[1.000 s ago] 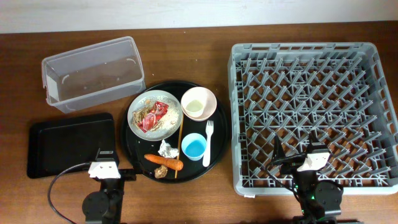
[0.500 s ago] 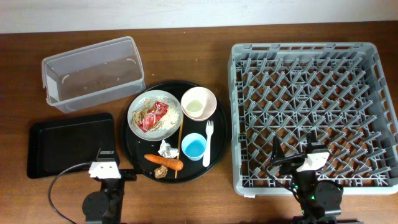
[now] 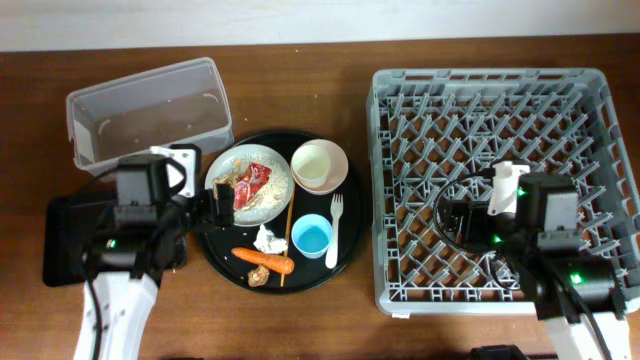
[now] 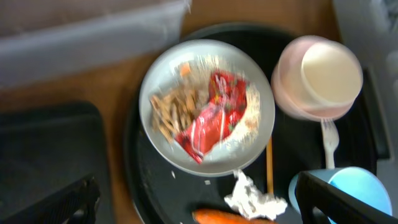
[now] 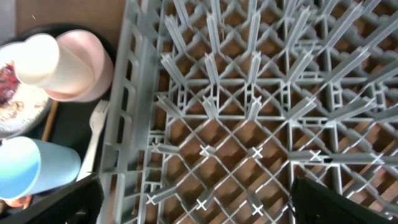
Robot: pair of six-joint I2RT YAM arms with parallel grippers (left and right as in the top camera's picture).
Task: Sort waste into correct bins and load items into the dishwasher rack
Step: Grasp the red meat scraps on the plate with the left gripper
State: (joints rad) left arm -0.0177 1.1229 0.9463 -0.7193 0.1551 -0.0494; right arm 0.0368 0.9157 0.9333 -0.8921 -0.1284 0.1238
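Observation:
The round white plate [image 3: 284, 170] holds the red wrapper [image 3: 253, 177] and noodle scraps [image 4: 171, 109]. The cream bowl [image 3: 320, 166], with a white cup [image 4: 331, 73] in it, the blue cup [image 3: 312, 237], white fork [image 3: 335, 230], tissue [image 3: 267, 238], carrot [image 3: 265, 259] and brown bits [image 3: 258, 277] lie on the round black tray. The grey rack [image 3: 378, 180] is at the right. My left gripper [image 3: 222, 199] hovers open at the plate's left edge; in the left wrist view [image 4: 199, 208] it is empty. My right gripper [image 5: 199, 205] is open and empty over the rack's lattice floor [image 5: 249, 124].
The clear tub [image 3: 150, 115] stands at the back left. The flat black tray [image 3: 70, 240] lies under my left arm. A wooden stick [image 3: 290, 235] lies on the round black tray [image 3: 345, 258]. The rack's pegs stand upright below my right gripper.
Both arms have left the front edge of the table. The left one now reaches over the plate's left side, the right one over the rack's front middle. The objects have not moved.

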